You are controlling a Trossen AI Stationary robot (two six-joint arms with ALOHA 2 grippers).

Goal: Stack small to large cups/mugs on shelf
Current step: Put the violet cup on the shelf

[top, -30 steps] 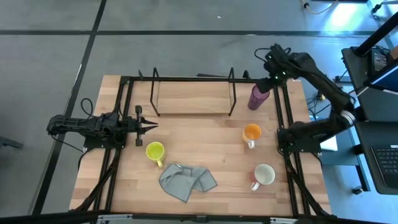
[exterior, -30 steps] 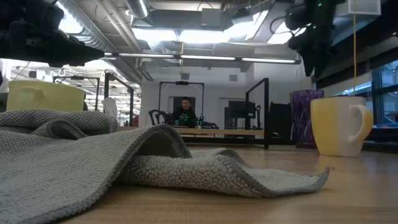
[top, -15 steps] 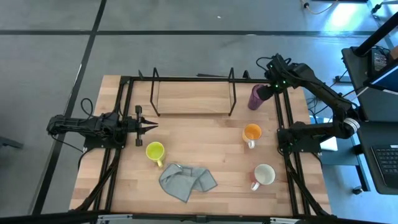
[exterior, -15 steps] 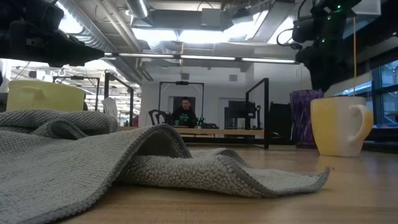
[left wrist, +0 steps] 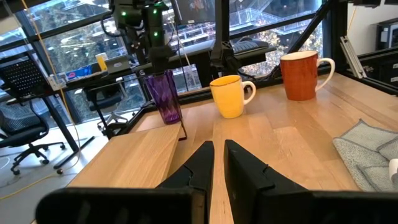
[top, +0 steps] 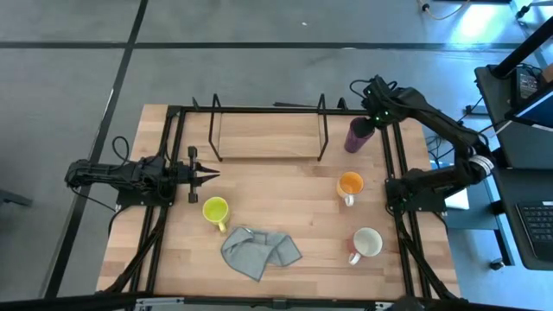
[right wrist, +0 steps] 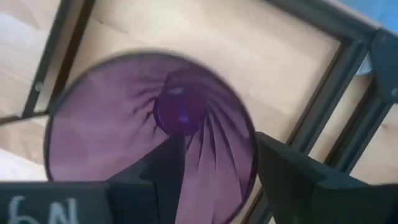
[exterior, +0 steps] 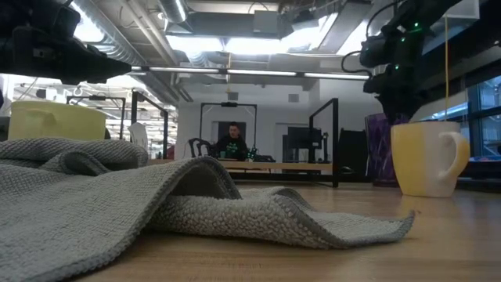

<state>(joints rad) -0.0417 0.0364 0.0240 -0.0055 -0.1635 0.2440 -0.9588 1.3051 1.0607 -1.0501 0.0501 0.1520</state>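
Observation:
The purple tumbler (top: 355, 136) stands upright on the table's far right, just right of the black wire shelf (top: 213, 130). My right gripper (right wrist: 217, 149) hangs open over the tumbler (right wrist: 149, 124), pointing down. One finger (right wrist: 168, 168) is over its mouth and the other (right wrist: 292, 180) is outside the rim, with no touch showing. A yellow mug (top: 215, 210), a mug orange inside (top: 349, 184) and a mug white inside (top: 367, 244) stand on the table. My left gripper (top: 210, 175) waits shut at the left, pointing level.
A grey cloth (top: 259, 250) lies crumpled near the front edge, between the yellow mug and the white one. A black frame (top: 393, 164) runs round the tabletop, its right rail close by the tumbler. Bare wood lies in the table's middle.
My right gripper has come down toward the purple tumbler, staying open and pointing down. The tumbler and the mugs stand where they were.

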